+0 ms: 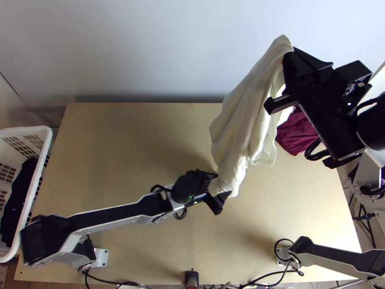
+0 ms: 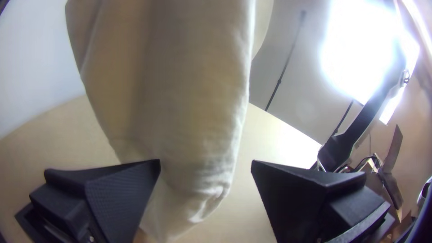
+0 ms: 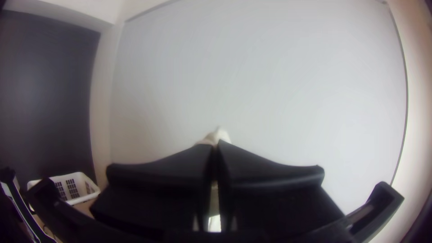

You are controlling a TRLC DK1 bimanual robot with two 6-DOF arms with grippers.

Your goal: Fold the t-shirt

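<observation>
Aloft, pinched in closed fingers of right gripper [image 1: 288, 54]: cream t-shirt [image 1: 245, 115], soft, long-folded, hanging over light wooden table [image 1: 125, 144]; lower end between wide-parted fingers of left gripper [image 1: 222, 185]. Beyond: maroon cloth [image 1: 297, 132], smooth pale wall [image 1: 144, 48], latticed white basket [image 1: 29, 131].

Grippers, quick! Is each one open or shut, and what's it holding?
Left gripper: open, not gripping the cream cloth.
Right gripper: closed, holding the cream cloth up high.
</observation>
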